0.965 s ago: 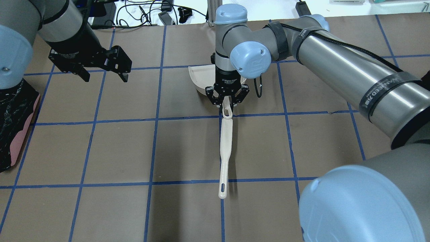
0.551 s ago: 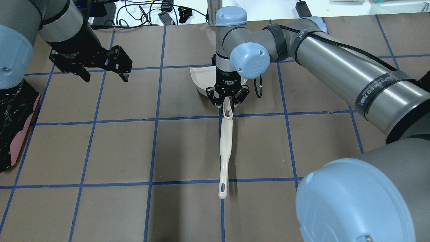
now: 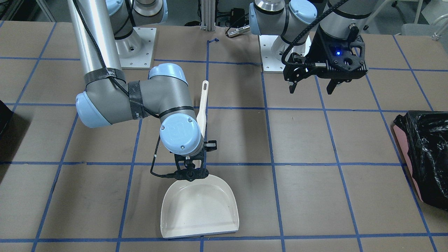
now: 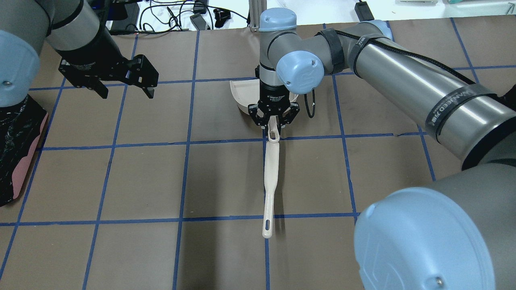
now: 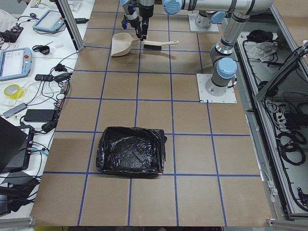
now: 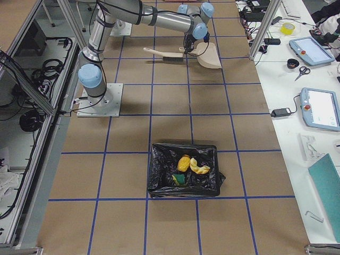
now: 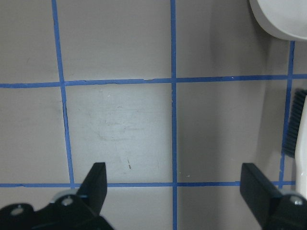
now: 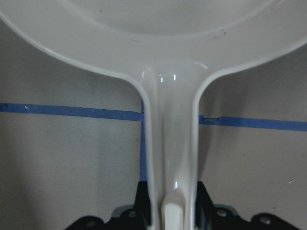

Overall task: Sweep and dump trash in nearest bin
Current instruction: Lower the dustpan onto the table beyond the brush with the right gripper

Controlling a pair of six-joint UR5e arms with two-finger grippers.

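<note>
The three trash pieces lie inside the black bin (image 6: pixel 159 159) at my right end of the table: the orange-brown lump (image 6: pixel 184 162), the pale yellow crescent (image 6: pixel 200 168) and the green sponge wedge (image 6: pixel 178 179). This bin shows only as a black edge in the front view (image 3: pixel 2 115). My right gripper (image 4: pixel 273 125) is shut on the handle of the empty cream dustpan (image 3: pixel 199 206), which is tilted with its handle up off the table. The wrist view shows the handle (image 8: pixel 170 143) running between the fingers. My left gripper (image 4: pixel 128 96) is open and empty above the table at the far left.
A white long-handled brush (image 4: pixel 270 181) lies on the table just behind the dustpan handle, pointing toward my base. A pink bin with a crinkly black bag (image 3: pixel 423 150) stands at my left end of the table. Cables and devices lie beyond the far edge.
My right arm shifted slightly and the dustpan moved a little to the right with it. The left arm and the brush have not moved.
</note>
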